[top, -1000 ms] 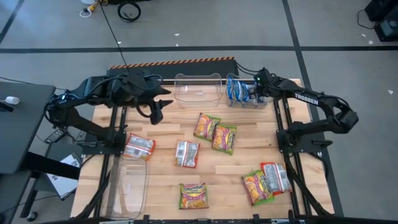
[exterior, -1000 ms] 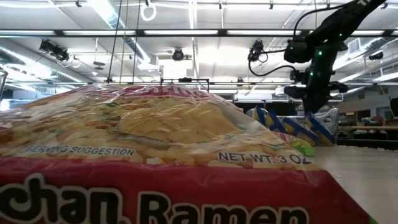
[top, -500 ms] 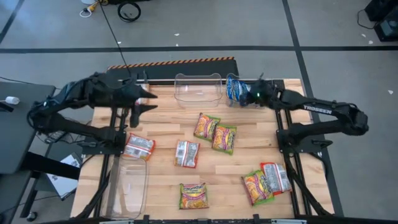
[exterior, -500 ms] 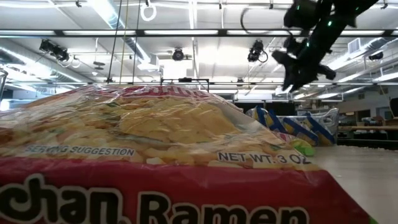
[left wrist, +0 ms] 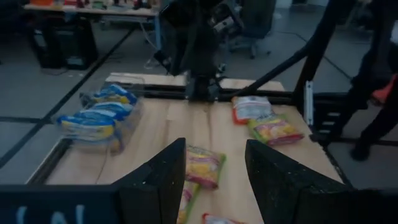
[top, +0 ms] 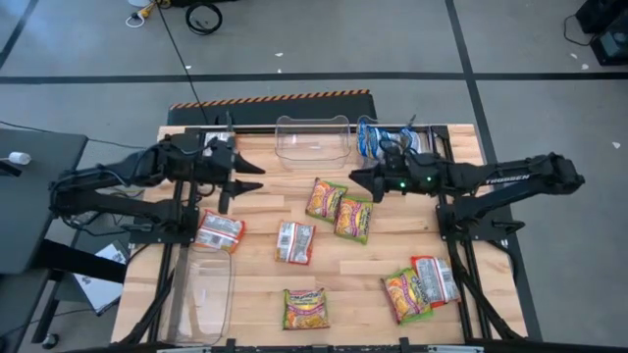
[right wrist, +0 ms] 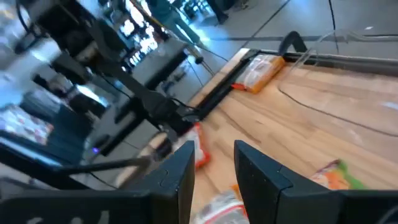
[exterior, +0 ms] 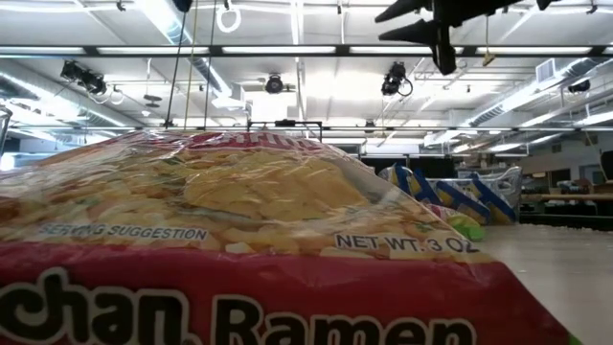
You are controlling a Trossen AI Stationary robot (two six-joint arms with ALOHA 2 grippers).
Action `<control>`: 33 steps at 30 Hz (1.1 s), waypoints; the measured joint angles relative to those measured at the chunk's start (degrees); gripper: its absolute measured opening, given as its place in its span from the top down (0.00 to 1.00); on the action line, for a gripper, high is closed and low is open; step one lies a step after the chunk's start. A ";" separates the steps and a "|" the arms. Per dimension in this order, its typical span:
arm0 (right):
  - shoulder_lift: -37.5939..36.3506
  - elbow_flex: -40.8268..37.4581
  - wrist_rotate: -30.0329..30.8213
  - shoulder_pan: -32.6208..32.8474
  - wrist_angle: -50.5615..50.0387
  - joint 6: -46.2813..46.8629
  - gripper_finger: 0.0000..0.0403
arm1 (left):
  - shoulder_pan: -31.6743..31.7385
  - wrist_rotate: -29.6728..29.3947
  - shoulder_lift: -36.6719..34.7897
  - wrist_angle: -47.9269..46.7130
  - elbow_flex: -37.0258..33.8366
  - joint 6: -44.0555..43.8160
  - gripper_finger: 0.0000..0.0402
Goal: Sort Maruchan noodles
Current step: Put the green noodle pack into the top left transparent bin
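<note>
Packets (top: 339,209) across wooden table (top: 255,211)

A wooden table (top: 392,250) carries three clear plastic tubs: one at the far edge's middle (top: 312,140), one at the far right corner (top: 412,157), one at the near left corner (top: 203,294). A black coiled cable (top: 204,17) lies on the grey floor beyond.
</note>
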 joint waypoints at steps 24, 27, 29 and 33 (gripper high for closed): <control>37.03 35.29 10.19 10.75 -48.29 -1.17 0.77 | 0.32 -4.06 -10.01 -11.81 -1.43 -0.98 0.57; 39.40 35.57 10.43 8.42 -55.59 1.03 0.77 | 0.24 -4.15 -10.96 -15.56 -1.45 -1.92 0.57; 41.17 33.71 7.90 6.92 -56.56 1.03 0.77 | 0.24 -4.16 -11.04 -16.69 -1.43 -2.81 0.57; 45.86 30.44 3.49 5.74 -52.78 -0.20 0.77 | 0.24 -4.19 -10.89 -18.81 -1.43 -2.96 0.57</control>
